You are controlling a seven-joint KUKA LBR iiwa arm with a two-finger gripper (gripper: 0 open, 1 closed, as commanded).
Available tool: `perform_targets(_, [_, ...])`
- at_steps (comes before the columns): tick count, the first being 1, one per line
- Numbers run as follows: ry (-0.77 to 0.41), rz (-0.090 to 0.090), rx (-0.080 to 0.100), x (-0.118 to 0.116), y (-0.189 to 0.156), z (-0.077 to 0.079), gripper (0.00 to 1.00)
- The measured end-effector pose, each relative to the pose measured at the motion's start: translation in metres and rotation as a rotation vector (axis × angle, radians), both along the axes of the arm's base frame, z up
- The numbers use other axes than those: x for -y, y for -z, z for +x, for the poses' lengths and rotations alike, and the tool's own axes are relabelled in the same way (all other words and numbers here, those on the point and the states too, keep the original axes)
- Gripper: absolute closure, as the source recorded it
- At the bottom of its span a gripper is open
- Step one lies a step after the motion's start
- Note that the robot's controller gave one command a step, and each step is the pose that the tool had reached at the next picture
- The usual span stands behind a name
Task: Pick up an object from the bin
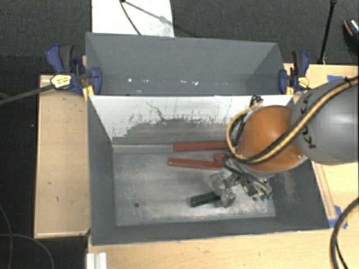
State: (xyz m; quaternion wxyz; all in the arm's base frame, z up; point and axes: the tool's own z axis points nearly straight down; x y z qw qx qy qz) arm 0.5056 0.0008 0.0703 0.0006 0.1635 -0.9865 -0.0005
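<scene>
Inside, the grey bin (140, 198) holds red-brown sticks (193, 163) and a dark stick (203, 200); jaws' state unclear.

Grey bin (140, 206) with pale scuffs and dark scratch streaks on its back wall, two red-brown sticks (193, 162), a black piece (203, 200) beside the silvery hand (227, 195), glossy orange wrist cover (269, 136), grey arm (336, 133), black-and-yellow cables (268, 154).
</scene>
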Motion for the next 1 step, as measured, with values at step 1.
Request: perform_targets(1, [0.054,-0.001,0.013,0.0133,-0.1559,0.0125,1.00])
